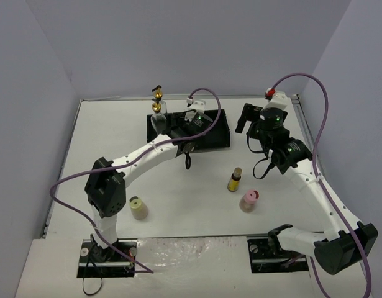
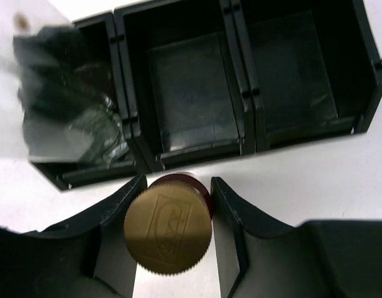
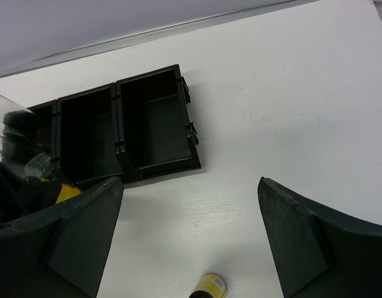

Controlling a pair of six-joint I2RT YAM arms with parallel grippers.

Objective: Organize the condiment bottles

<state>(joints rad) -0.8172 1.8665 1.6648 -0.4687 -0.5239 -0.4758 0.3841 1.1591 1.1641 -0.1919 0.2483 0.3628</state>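
amber bottle (image 2: 169, 233) by the tray (image 2: 197, 160) rim

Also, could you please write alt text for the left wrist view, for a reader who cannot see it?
The left gripper is shut on a small gold-capped bottle, seen from above, just short of a black three-compartment tray. The tray's middle and right compartments are empty; blurred clear glass shows over the left one.
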